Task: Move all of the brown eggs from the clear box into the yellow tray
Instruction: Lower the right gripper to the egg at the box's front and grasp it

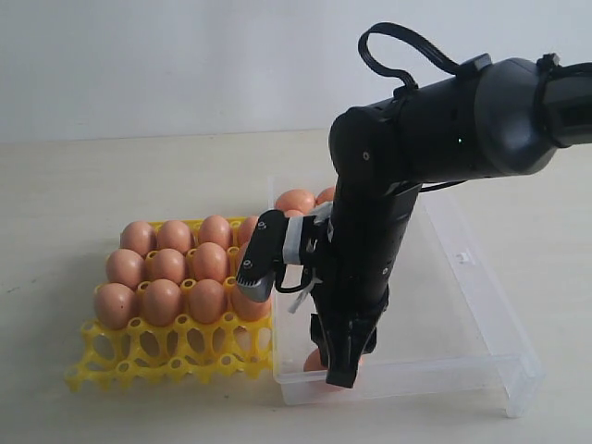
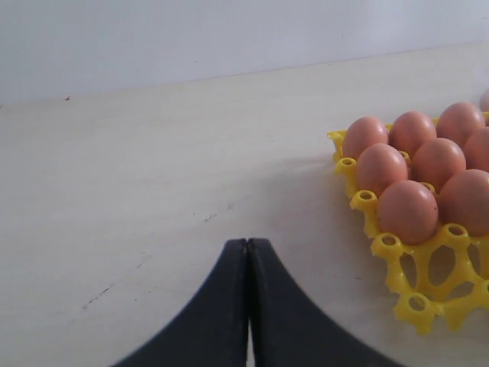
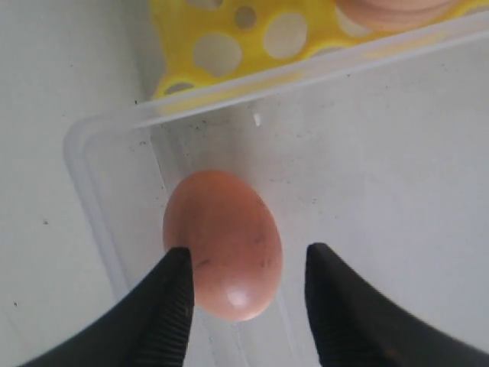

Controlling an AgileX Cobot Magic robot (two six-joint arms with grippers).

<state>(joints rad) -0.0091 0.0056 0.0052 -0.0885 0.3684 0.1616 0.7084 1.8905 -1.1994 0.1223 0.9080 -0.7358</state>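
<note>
One brown egg [image 3: 221, 237] lies in the front corner of the clear box [image 3: 99, 145] nearest the yellow tray [image 3: 321, 27]. My right gripper [image 3: 248, 251] is open around it, one finger [image 3: 172, 306] touching its side and the other standing apart. From outside, that gripper [image 1: 340, 365] hangs low in the clear box [image 1: 481, 305] and hides most of the egg [image 1: 314, 361]. At least three more eggs [image 1: 296, 200] sit at the box's far end. Several eggs [image 1: 162, 301] fill the back rows of the yellow tray [image 1: 139, 356]. My left gripper [image 2: 248, 243] is shut and empty, beside the tray [image 2: 428, 306].
The tray's front row of cups [image 1: 185, 347] holds no eggs. The tray stands tight against the box's left wall [image 1: 274, 361]. The right arm's bulk [image 1: 398, 176] covers the middle of the box. Bare pale tabletop [image 2: 153, 168] stretches away from the tray.
</note>
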